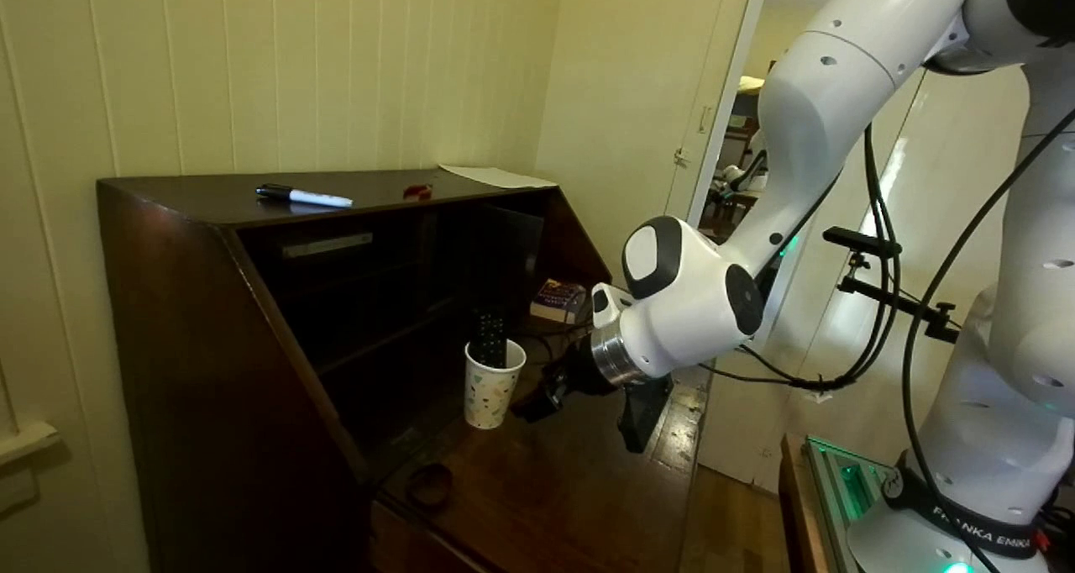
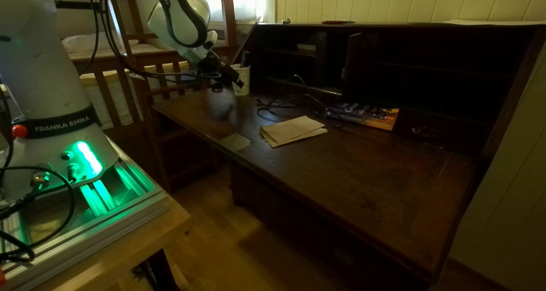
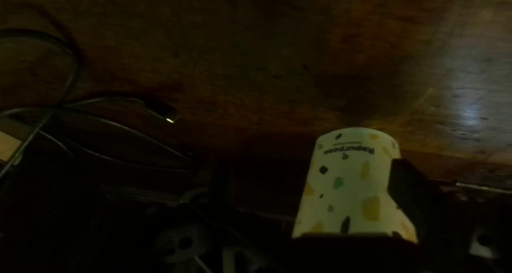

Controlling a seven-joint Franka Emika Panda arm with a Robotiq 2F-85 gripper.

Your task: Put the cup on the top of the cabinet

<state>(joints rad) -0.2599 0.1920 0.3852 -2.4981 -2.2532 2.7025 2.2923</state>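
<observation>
A white robot arm (image 1: 810, 107) bends over the counter (image 1: 571, 506), its hand (image 1: 542, 396) spread wide just beside a patterned paper cup (image 1: 489, 393) that stands upright there, below the top of a dark cabinet (image 1: 176, 321).

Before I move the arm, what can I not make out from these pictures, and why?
Dark object, in both exterior views: lower end hidden by cup.
Finger, wrist view: it covers part of the cup's side, so contact is unclear.
Cabinet, both exterior views: inside mostly lost in shadow.
Red thing, in an exterior view: too small to name.
Cables, wrist view: cut off by left edge.
</observation>
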